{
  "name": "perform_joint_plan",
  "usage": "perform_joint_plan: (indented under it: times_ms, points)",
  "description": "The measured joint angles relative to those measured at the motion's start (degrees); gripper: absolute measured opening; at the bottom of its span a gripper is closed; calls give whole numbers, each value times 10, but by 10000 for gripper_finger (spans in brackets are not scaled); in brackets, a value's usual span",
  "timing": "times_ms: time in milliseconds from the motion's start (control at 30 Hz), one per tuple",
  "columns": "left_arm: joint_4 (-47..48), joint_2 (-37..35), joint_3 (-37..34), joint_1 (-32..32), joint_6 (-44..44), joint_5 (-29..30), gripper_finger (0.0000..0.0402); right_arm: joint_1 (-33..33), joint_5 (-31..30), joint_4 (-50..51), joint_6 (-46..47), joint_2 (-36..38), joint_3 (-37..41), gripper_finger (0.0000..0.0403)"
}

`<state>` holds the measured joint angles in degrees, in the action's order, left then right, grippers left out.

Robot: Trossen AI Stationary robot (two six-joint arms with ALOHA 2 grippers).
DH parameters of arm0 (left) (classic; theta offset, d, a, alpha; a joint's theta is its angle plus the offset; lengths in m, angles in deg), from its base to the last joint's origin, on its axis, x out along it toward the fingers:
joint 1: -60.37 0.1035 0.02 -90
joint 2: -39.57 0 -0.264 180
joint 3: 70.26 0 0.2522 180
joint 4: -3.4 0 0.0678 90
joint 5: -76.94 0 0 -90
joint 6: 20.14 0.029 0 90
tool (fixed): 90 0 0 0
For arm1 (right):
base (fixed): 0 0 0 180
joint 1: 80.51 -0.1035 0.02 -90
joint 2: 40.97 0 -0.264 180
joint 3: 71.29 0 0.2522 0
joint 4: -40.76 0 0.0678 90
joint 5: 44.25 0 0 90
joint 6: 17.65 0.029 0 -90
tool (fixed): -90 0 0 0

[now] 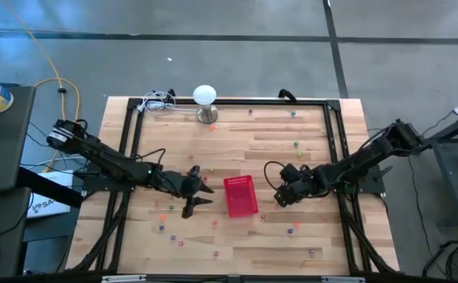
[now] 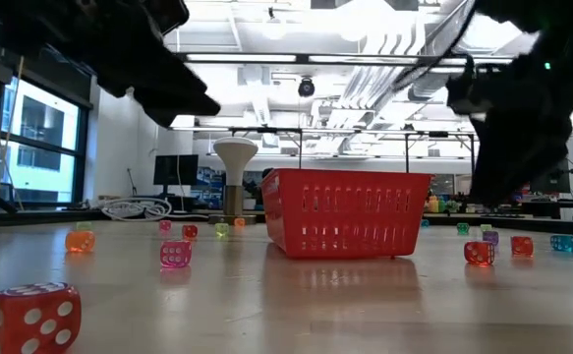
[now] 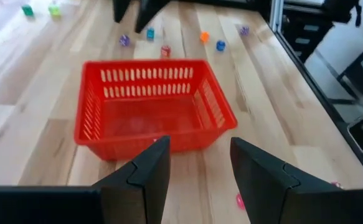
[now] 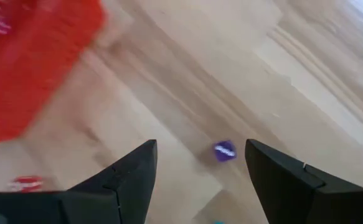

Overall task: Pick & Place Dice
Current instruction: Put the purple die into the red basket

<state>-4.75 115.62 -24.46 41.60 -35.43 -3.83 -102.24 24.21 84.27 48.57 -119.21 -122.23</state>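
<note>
Wooden table point(image 1: 236, 149), red basket point(image 1: 241, 196) between both arms' spread, empty end effectors: left point(image 1: 199, 191), right point(image 1: 278, 194).

Dice point(image 2: 32, 318): many tiny cubes in mixed colours, scattered singly and apart across the counter point(image 1: 291, 157). In the low view a red die with white pips lies nearest the camera, upright on one face; a pink die point(image 2: 175, 255) and an orange die point(image 2: 80, 241) rest further back on the same side. On the other side lie a red die point(image 2: 479, 253), an orange-red die point(image 2: 522, 246) and a blue die point(image 2: 563, 243). In the right wrist view a purple die point(image 4: 224, 151) lies on bare wood
</note>
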Motion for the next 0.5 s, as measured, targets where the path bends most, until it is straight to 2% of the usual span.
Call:
perform_joint_plan:
  times_ms: [233,500]
  points:
    - [-6,0,0,-4,-1,-2,162,8,5,-35,1,-3,26,235]
    - [-6,0,0,-5,-2,-2,162,7,7,-46,-8,-61,33,235]
